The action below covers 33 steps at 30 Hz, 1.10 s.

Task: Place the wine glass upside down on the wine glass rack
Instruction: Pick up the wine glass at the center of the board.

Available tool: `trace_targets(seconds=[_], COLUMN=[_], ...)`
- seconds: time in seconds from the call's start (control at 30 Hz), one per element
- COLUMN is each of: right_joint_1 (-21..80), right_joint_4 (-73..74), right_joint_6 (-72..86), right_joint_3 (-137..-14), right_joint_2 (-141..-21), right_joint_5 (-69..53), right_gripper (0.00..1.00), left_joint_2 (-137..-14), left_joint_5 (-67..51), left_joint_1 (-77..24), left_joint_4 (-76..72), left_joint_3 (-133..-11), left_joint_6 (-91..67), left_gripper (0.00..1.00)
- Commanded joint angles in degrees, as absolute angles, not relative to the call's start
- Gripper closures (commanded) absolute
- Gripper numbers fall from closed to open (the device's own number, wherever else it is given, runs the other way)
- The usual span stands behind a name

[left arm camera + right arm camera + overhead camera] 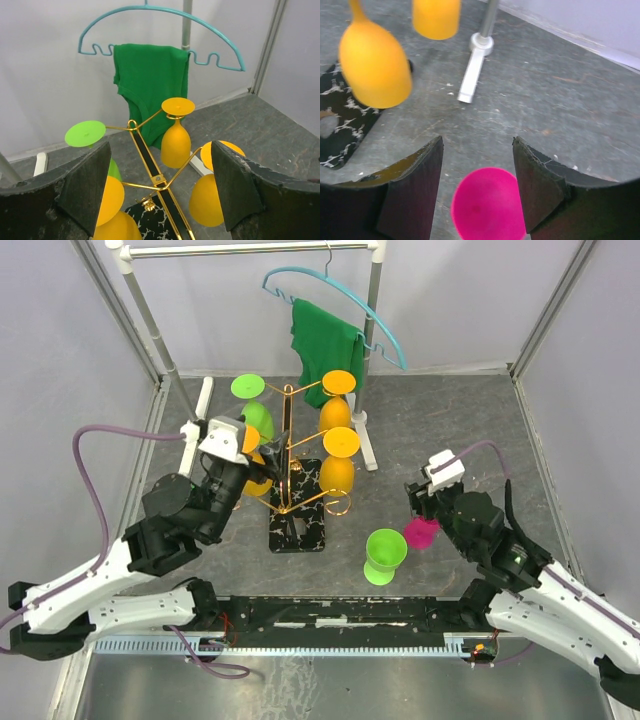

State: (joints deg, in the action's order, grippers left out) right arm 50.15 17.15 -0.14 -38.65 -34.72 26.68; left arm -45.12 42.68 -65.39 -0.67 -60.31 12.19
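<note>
The wine glass rack [300,525] is hemmed in on most sides. Orange glasses [338,472] hang off its right arms, a hanging green glass [257,418] and the left arm [215,495] crowd its left, and just behind it stand the white rail's foot [366,440] and a draped green cloth [322,345]. To the rack's front right, an upright green glass [385,555] and a pink glass [421,532] sit close together, while bare table [250,565] lies straight in front of the rack's base and well to its right, past the rail's foot.
</note>
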Motion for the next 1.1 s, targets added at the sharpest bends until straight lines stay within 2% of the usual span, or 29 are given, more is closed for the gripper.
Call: trace_targets(seconds=[0.0,0.3,0.4,0.73,1.07], right_joint_1=[50.34,50.31,50.36,50.36,50.34], right_joint_4=[21.61,32.92,37.92,65.68,73.11], right_joint_6=[0.75,8.72,11.37,29.98,36.38], right_joint_3=[-44.10,-49.64,-51.40,-62.47,-65.10], right_joint_2=[-33.31,-30.07,-30.63,-35.31,-30.46], right_joint_5=[38.41,53.56,57.88,66.91,65.61], right_gripper=[0.33,0.19,0.16,0.14,0.14], left_joint_2=[-47.97,-58.59,-64.45,-77.63,-90.73], left_joint_5=[38.55,26.44,22.55,13.66,-0.83], left_joint_1=[-65.67,-65.66,-65.67,-65.66,-65.67], left_joint_4=[5.81,10.84,12.69,14.52,19.78], left_joint_3=[-66.97,-75.15,-79.41,-87.79,-91.65], left_joint_6=[8.20,8.49,7.97,5.26,3.37], left_gripper=[0.12,0.00,0.01,0.01,0.00])
